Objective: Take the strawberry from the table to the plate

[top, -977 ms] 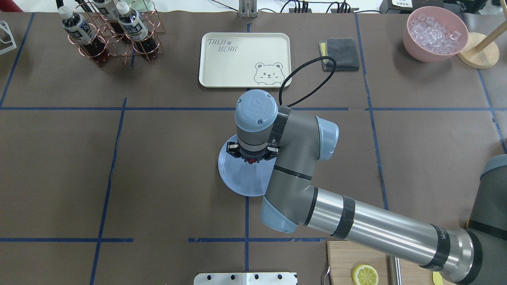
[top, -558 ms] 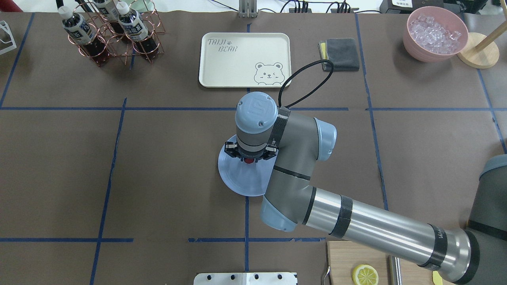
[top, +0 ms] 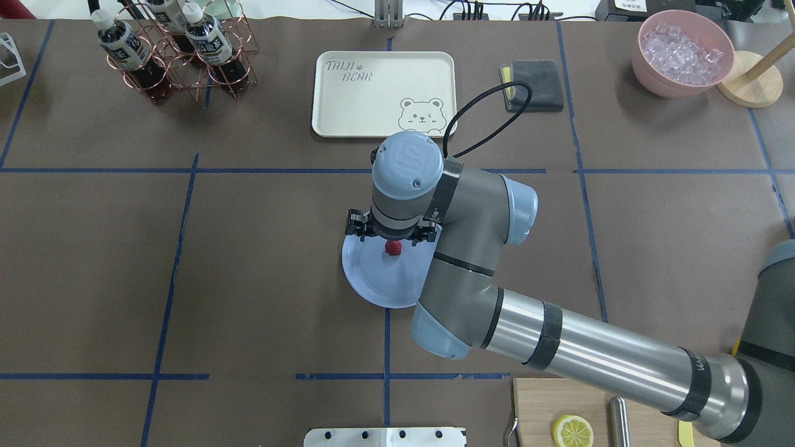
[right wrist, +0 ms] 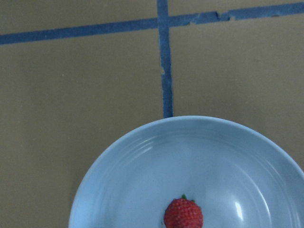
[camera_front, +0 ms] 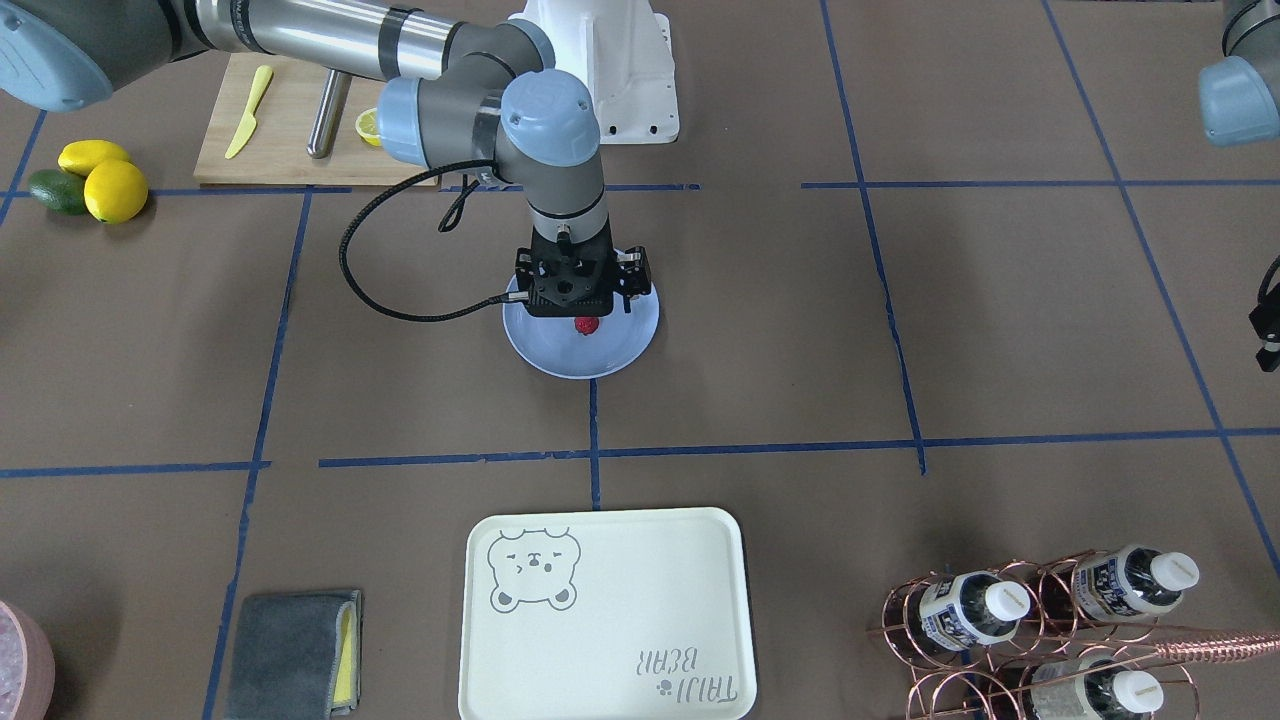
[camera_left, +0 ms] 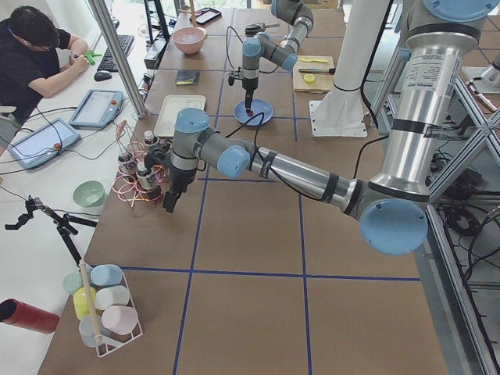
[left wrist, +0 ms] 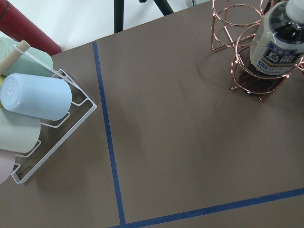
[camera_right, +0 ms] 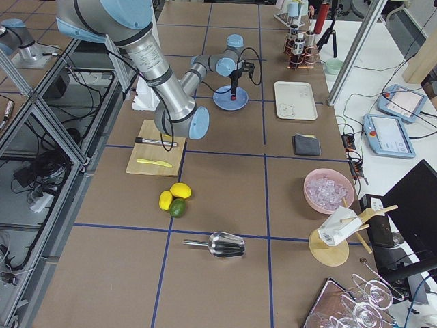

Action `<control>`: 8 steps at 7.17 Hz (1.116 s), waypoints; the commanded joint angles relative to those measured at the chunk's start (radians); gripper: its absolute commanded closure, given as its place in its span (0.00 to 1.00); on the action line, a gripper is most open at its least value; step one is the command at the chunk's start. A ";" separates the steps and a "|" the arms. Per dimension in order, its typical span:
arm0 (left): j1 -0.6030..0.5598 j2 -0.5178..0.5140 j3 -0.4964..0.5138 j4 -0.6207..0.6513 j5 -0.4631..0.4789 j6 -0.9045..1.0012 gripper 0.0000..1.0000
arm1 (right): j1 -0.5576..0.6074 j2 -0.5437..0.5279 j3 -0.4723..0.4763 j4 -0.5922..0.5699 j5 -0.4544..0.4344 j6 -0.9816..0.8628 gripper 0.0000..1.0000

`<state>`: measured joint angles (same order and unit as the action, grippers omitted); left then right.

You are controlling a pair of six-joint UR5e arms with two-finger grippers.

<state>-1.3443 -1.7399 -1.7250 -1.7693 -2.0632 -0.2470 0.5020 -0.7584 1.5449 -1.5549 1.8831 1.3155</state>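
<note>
Right tool (top: 390, 234) is hovering, jaws apart, over plate (right wrist: 123, 171); strawberry (right wrist: 183, 214) is lying free inside, so placement is looking done.

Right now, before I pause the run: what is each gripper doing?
Left gripper: empty; open or closed cannot be told.
Right gripper: open, empty; the strawberry lies on the plate.
</note>
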 commanded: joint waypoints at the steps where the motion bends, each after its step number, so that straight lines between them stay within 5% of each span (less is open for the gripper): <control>1: -0.001 0.005 0.002 0.004 -0.003 0.000 0.00 | 0.064 -0.031 0.221 -0.248 -0.005 -0.065 0.00; 4: -0.057 0.043 0.039 0.054 -0.135 0.119 0.00 | 0.227 -0.255 0.513 -0.402 0.039 -0.432 0.00; 6: -0.125 0.072 0.071 0.106 -0.140 0.304 0.00 | 0.430 -0.402 0.535 -0.386 0.234 -0.678 0.00; 8: -0.185 0.076 0.163 0.105 -0.176 0.456 0.00 | 0.688 -0.597 0.502 -0.386 0.385 -1.114 0.00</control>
<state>-1.4899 -1.6683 -1.6154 -1.6663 -2.2206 0.1149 1.0282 -1.2365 2.0680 -1.9412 2.1732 0.4758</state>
